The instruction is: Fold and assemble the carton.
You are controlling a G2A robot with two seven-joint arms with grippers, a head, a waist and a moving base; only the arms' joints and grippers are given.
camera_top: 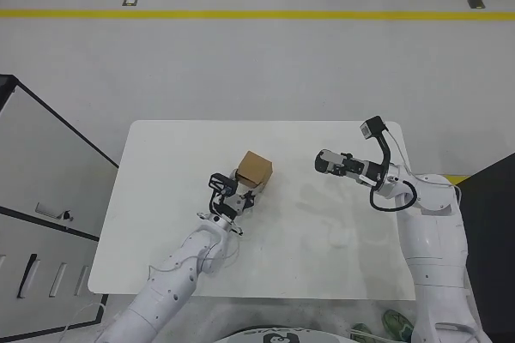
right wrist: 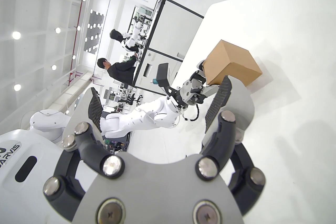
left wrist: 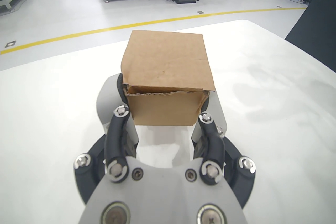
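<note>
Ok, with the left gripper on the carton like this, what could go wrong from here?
1. The left gripper pinches only the near end of the carton, so it could twist or slip out.
2. The top flap shows a gap under its near edge; it may spring open.
3. The right gripper hangs open, apart from the carton, giving no support.

Carton [camera_top: 256, 169] is just off the table [camera_top: 343, 249] — left fingers [left wrist: 106, 101] clasp it; far side open.
</note>
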